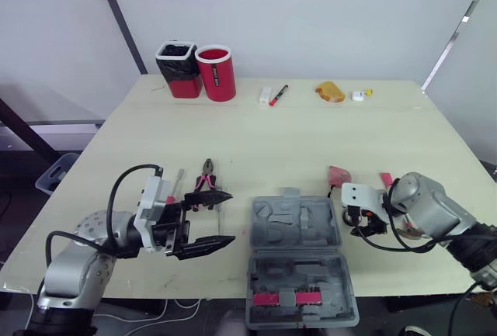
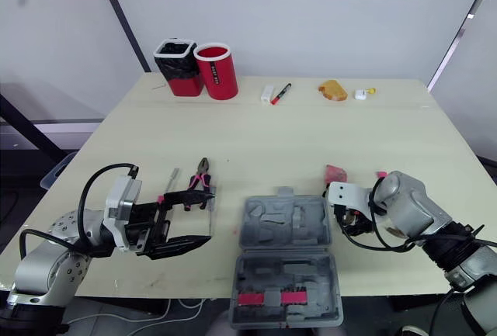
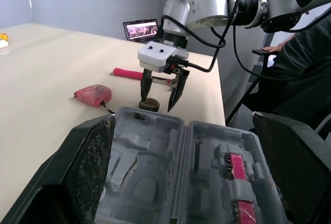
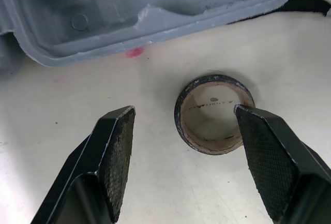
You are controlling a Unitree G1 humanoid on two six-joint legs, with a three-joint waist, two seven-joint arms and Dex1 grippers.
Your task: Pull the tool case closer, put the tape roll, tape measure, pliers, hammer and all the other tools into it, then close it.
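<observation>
The fingers [image 4: 116, 157] of the right gripper [image 3: 156, 101] are spread wide and point down over the tape roll [image 4: 212, 140]. The roll lies flat on the tabletop [image 1: 311, 138] between them, much nearer one finger than the other; whether that finger touches it I cannot tell. The roll sits just beside the right side of the tool case [image 1: 272, 231], which lies open at the middle of the tabletop's front edge. The red tape measure [image 1: 338, 175] lies near the case's far right corner, and the pink-handled hammer [image 3: 128, 72] lies beyond the roll, toward the right edge. The left gripper [image 1: 231, 216] hangs just left of the case with its fingers apart and nothing between them. The pliers [image 1: 205, 177] lie just behind it.
</observation>
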